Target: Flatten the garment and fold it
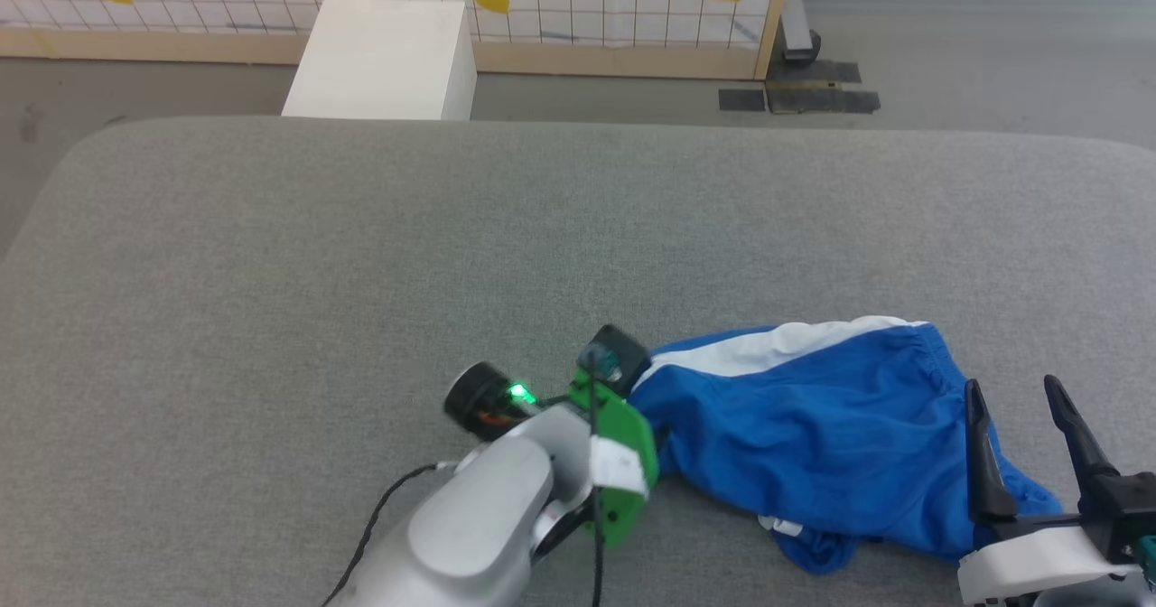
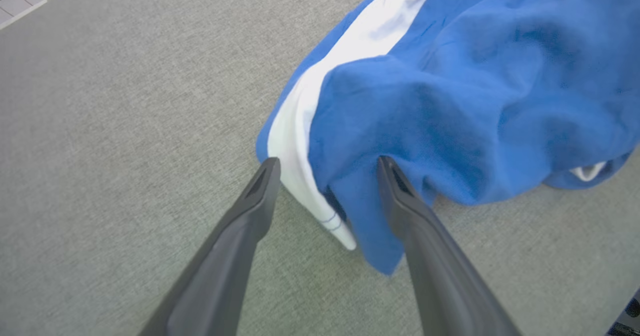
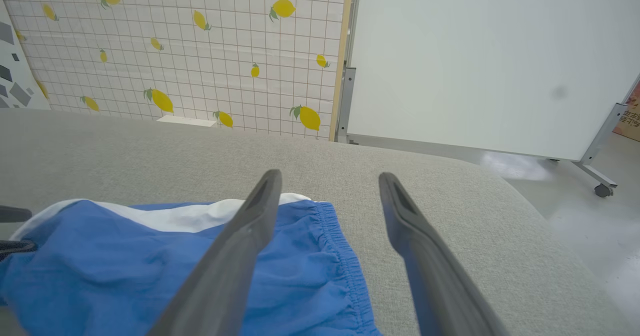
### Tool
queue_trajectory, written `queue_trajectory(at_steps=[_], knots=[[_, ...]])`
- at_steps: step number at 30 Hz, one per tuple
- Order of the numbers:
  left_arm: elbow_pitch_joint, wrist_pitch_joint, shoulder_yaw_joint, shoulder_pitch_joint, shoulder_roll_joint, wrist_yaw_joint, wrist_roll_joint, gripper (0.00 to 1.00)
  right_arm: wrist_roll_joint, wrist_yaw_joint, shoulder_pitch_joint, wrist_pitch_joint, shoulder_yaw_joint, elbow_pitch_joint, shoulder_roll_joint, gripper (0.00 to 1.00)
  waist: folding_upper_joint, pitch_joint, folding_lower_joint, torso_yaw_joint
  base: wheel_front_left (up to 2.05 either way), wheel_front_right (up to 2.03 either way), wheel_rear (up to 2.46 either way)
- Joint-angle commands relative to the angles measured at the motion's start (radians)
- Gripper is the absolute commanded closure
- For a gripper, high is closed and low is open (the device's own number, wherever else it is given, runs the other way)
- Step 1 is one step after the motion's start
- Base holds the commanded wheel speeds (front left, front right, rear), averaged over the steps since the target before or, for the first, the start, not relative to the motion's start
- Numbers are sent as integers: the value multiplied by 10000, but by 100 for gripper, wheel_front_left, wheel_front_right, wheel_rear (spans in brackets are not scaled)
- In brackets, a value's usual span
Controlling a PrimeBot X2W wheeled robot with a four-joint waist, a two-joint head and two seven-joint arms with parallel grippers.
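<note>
Blue cloth, bunched and wrinkled: the garment (image 1: 813, 426) lies on the near right part of the grey padded table (image 1: 361, 273). A white band runs along its far edge and a gathered waistband sits at its right end.

The left pincer (image 2: 326, 160) is at the garment's left end, fingers spread wide apart. They straddle the corner where the white band folds under the blue. One fingertip (image 2: 385, 168) sits right against a blue fold, though I cannot be sure it is touching. Nothing is clamped.

The right pincer (image 1: 1011, 383) is at the opposite end, also spread wide and holding nothing. In its wrist view one finger crosses over the blue cloth just inside the waistband, and the other is over bare table past the elastic edge.

Bare grey surface stretches well to the left of the shorts and beyond them to the rounded far edge. The table's right edge curves away near the right pincer, with floor past it. Beyond the far edge stand a white box (image 1: 384, 60) and a lemon-patterned screen (image 1: 542, 2).
</note>
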Motion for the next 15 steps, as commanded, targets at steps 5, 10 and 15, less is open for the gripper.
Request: queue_trajectory(at_steps=[5,10,15], knots=[[-456,1199,-1552,-1384,815,-63,-1488,0,22,-15,-375,-101,32,187,18,0,0,401,1,-49,0,0,0],[-501,1705,-2481,-1974,1478,-63,-2679,0,132,-15,-420,-104,101,258,19,0,0,491,1,-167,0,0,0],[-597,2048,-3483,-2352,1994,-64,-3391,0,154,-15,-436,-105,-7,244,19,0,0,671,1,-211,0,0,0]])
